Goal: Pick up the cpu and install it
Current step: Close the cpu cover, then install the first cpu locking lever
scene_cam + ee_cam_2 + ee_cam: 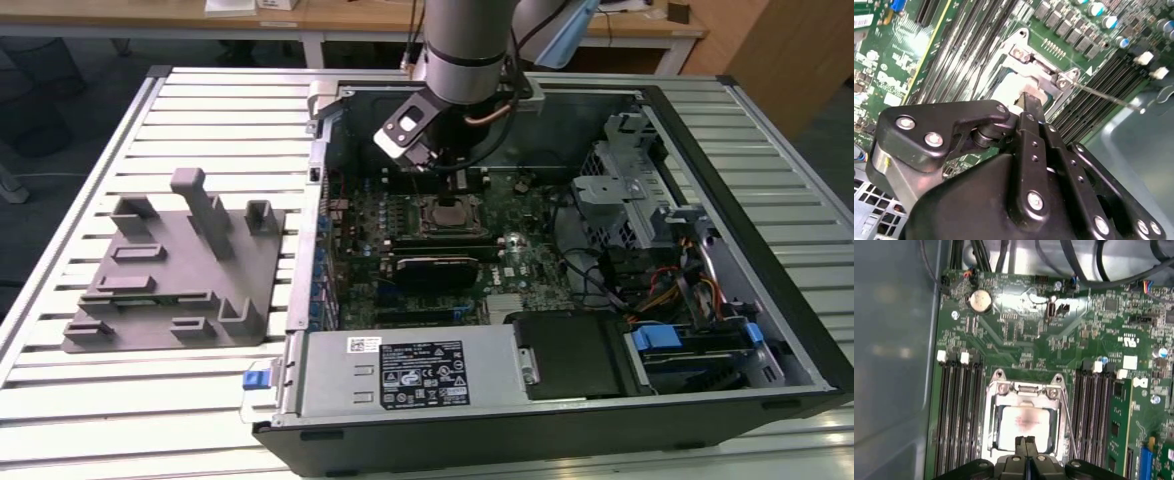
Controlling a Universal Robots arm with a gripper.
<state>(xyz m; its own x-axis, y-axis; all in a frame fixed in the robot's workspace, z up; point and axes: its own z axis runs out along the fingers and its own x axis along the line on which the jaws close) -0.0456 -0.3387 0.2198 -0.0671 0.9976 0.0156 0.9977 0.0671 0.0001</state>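
Seeing cpu (1024, 424) flat in mobo socket (1026, 388) inside case (534, 440), right under gripper (1026, 441) tip (over one edge, not ctr), fingers (1021, 446) clenched together w/ nothing between, touching vs hovering can't tell.

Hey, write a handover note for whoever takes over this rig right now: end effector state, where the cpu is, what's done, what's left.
End effector: fingers shut, holding nothing, tips at the cpu's edge; I can't tell whether they touch it.
cpu: lying flat in the motherboard socket, inside the computer case.
Done: cpu is out of the end effector and sitting in the socket.
Left: I can't tell whether the socket lever is latched.
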